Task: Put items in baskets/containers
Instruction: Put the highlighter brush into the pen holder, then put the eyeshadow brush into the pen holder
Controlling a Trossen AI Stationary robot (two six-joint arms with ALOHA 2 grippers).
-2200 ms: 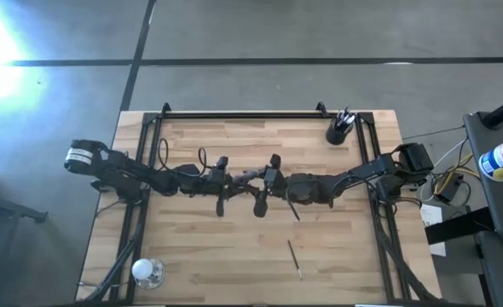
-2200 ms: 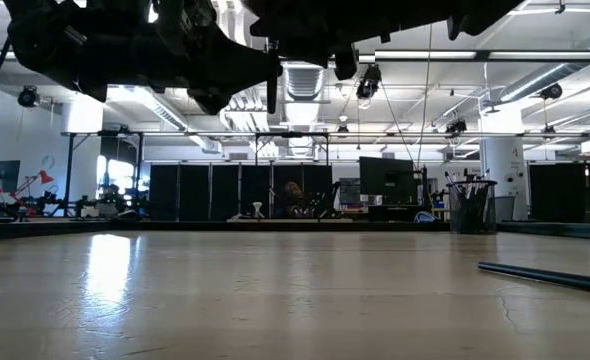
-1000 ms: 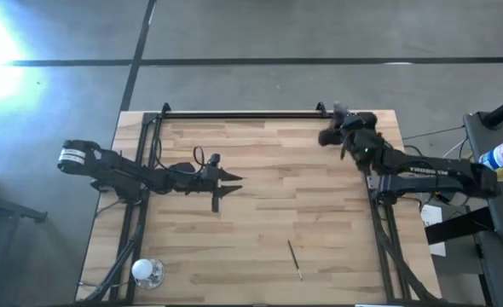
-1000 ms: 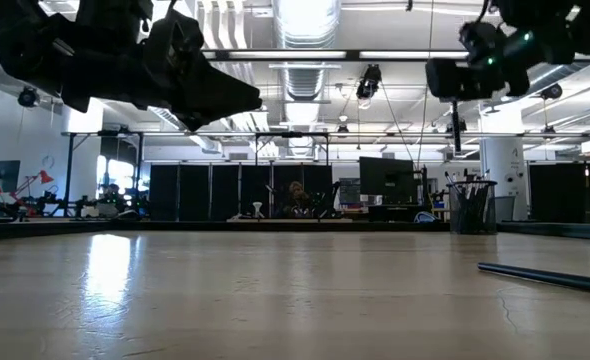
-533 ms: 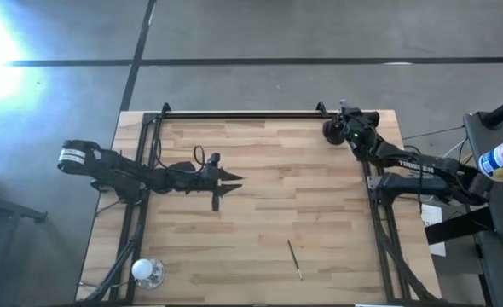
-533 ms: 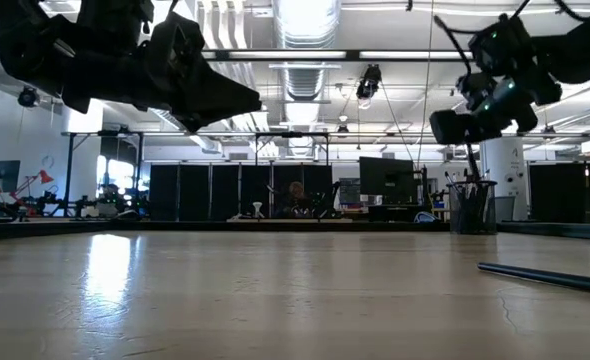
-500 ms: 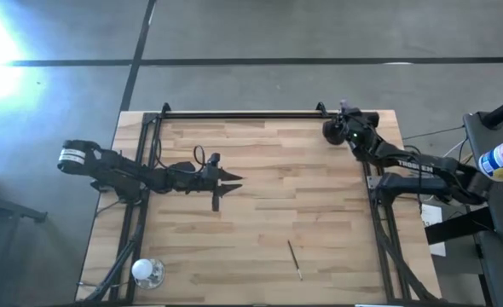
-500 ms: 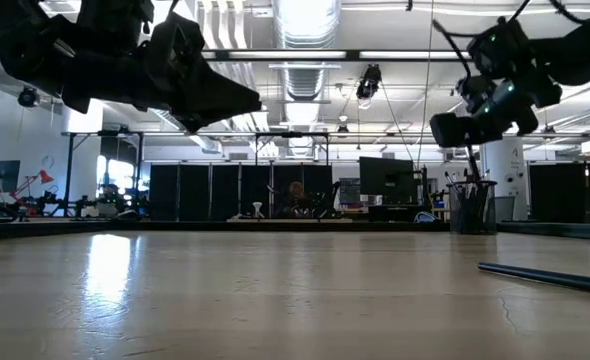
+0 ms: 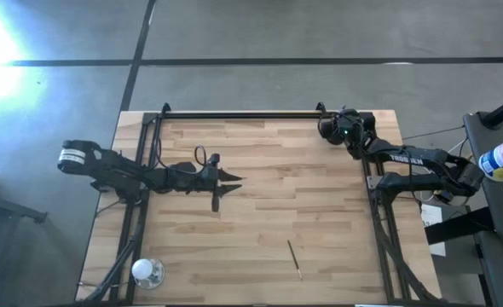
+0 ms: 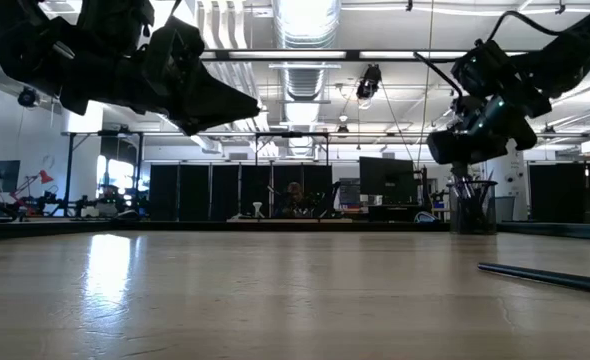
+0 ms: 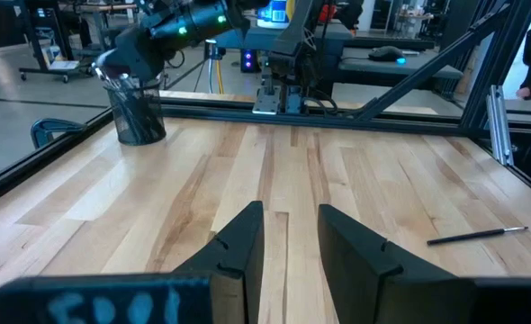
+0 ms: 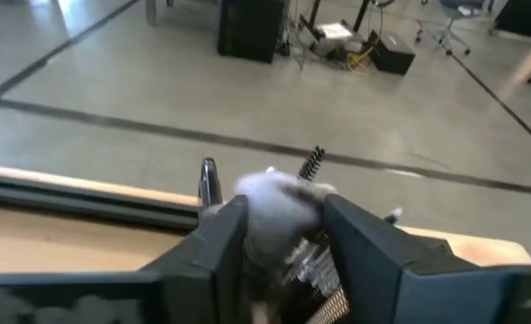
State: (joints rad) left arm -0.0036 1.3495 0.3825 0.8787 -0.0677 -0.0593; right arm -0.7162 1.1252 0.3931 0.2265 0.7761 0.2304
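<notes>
Jaws on both arms stand parted, neither gripping anything that I can see. The right gripper (image 9: 340,128) hangs directly over the dark round cup (image 11: 139,112) at the far right corner of the wooden desk (image 9: 260,222), close to the black rail along the far edge. Past its two fingers, the right wrist view looks down on a cluster of brush heads (image 12: 279,211) poking up between them: a pale fluffy one, a small spiral-tipped one and a metal-ferruled one, all standing in the cup. From table height the cup shows as a mesh holder with handles sticking out, the gripper just above its rim.

The left gripper (image 9: 232,178) waits over the middle-left of the desk, raised off the surface, its fingers (image 11: 238,243) pointing toward the right side.

One slim makeup brush (image 9: 294,258) lies flat on the desk near the front edge, well apart from both grippers and from the cup. A clear rounded glass object (image 9: 147,272) sits at the front left corner.
</notes>
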